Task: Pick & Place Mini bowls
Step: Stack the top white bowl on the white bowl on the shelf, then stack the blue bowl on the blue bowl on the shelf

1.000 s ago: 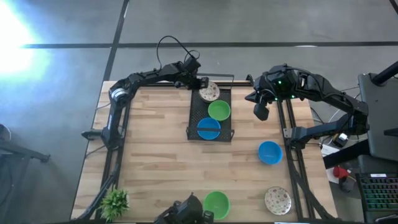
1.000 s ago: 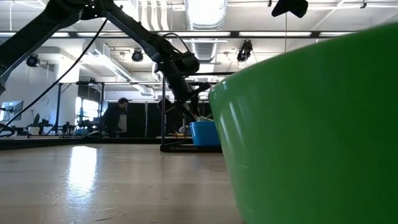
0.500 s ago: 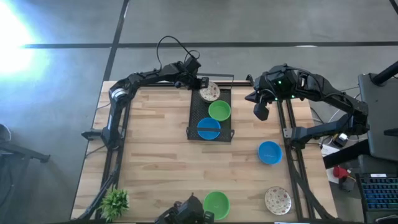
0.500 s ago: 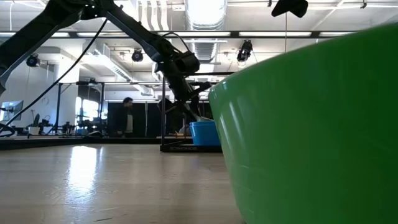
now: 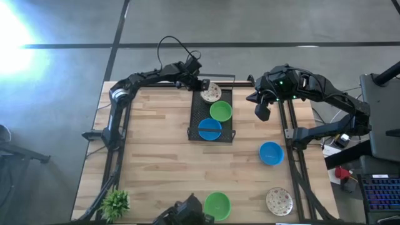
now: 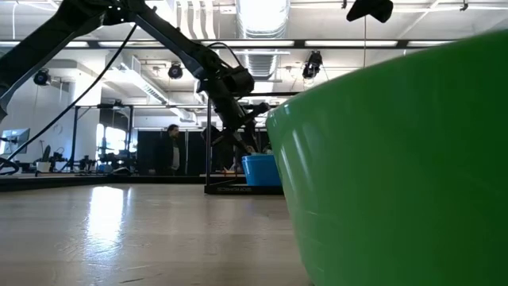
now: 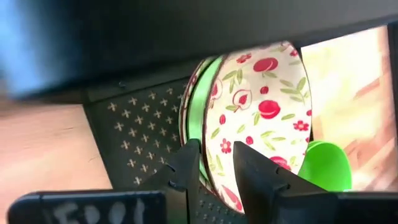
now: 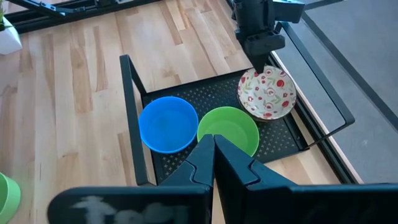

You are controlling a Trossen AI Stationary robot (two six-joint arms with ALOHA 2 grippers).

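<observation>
Mini bowls spread across the wooden table: on the black perforated rack a blue bowl, a green bowl and a floral bowl; loose near the front and right edges a second blue bowl, a second green bowl and a second floral bowl. Placing step in hand, by the look of it: left gripper opening around the rim of the rack's floral bowl, seemingly propped on a hidden green-rimmed one. Right gripper clenched on nothing, hovering beside the rack. Next, probably: lift clear, fetch a loose bowl.
</observation>
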